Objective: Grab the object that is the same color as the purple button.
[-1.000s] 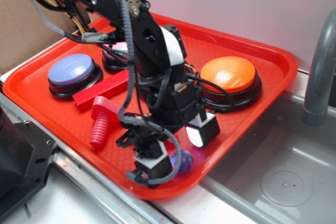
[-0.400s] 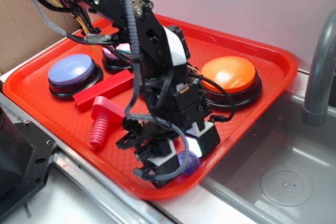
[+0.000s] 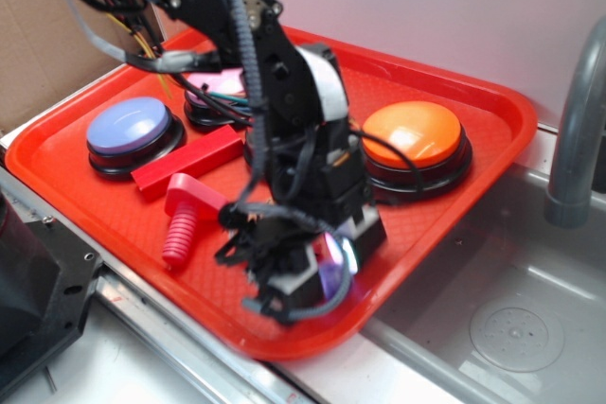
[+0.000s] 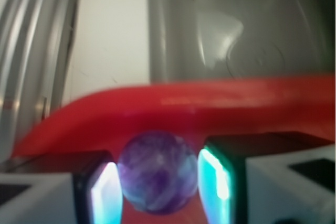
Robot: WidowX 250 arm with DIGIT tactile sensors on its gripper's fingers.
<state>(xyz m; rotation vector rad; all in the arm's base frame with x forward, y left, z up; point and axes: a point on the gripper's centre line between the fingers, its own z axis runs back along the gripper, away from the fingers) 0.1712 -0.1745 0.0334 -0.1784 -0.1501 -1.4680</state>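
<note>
The gripper (image 4: pixel 160 187) has its pads against both sides of the purple ball (image 4: pixel 157 171), at the tray's (image 4: pixel 173 111) 6 o'clock rim. The exterior view nearly hides the ball (image 3: pixel 331 267); a second ago it lay uncovered beside the fingers.

a white counter (image 3: pixel 170 366) with sink basin (image 3: pixel 511 319) carries the red tray (image 3: pixel 473 111).

Glossy marbled purple ball (image 4: pixel 156 172), textured red plastic tray (image 3: pixel 454 111), smooth grey sink (image 3: pixel 511 319)
</note>
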